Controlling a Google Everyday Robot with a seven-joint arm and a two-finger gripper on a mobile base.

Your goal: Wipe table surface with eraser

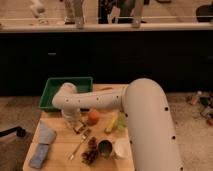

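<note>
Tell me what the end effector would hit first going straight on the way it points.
The end effector points down, left of the orange fruit. It would probably meet the eraser just under its tip first; depth is unclear, so it may instead touch the bare table surface beside it.

No writing can be read anywhere; the gripper (72,121) hangs low over the table surface (59,149) beside the eraser (79,129).

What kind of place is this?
Probably an office or lab break area: a long dark counter runs behind, and a wooden table holds a green tray and an orange. The gripper hangs over the table near the eraser.
</note>
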